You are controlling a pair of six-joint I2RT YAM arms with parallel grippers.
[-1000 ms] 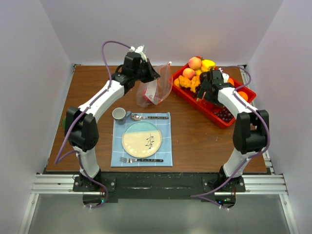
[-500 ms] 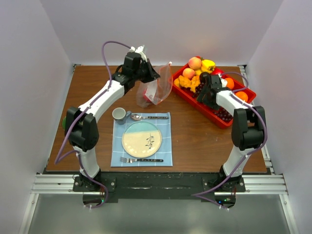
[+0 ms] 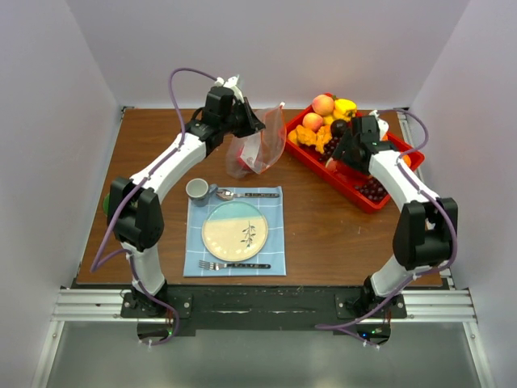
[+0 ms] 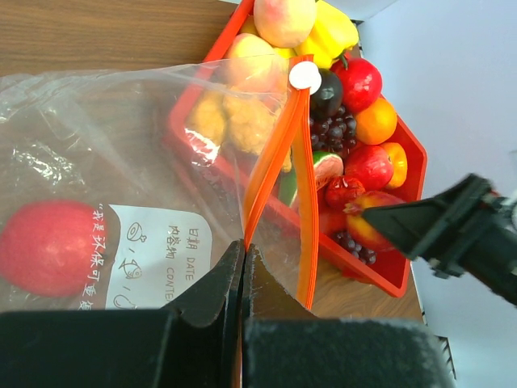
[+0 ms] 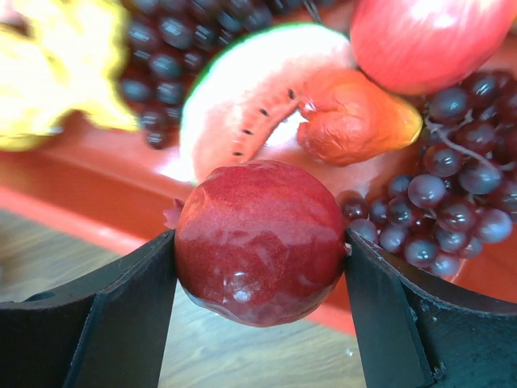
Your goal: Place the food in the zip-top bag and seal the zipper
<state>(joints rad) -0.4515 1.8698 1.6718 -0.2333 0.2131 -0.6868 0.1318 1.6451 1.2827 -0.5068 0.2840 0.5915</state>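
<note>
Our right gripper (image 5: 258, 252) clamps a glossy round dark-red fruit (image 5: 258, 230) that may slip; our left gripper (image 4: 242, 260) pinches the narrow mouth of the clear plastic bag (image 4: 121, 153).

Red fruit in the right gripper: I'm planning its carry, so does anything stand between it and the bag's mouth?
The tray rim does. The red fruit in the right gripper need only clear the tray rim; the left gripper holds the zip-top bag mouth open toward it.
</note>
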